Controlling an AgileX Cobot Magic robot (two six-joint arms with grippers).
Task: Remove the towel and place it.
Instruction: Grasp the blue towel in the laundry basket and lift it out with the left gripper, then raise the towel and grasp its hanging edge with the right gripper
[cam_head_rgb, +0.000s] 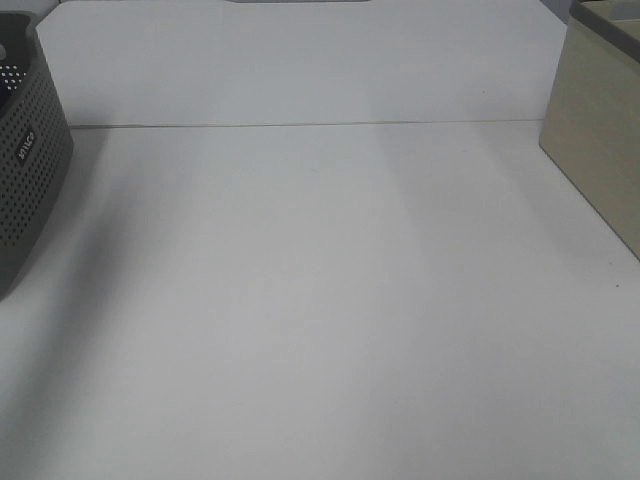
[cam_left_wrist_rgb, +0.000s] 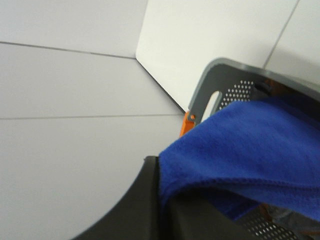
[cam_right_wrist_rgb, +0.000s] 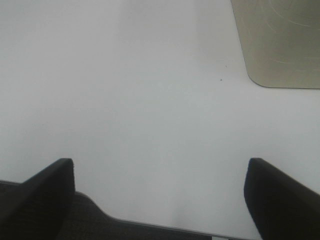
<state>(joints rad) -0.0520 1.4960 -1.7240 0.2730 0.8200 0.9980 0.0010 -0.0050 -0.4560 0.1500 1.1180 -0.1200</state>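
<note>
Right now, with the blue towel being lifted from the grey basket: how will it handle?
Likely floppy: the towel hangs in soft folds from my left gripper over the grey basket, so it should drape and trail. The plush pile suggests decent grip, not slippery. Its hanging edge may snag on the perforated wall.

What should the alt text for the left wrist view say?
A deep blue plush towel hangs from the left gripper over a grey perforated basket. A dark part of the left gripper fills the foreground at the towel's hem; the jaws grip it. Plain white panels lie behind.
</note>
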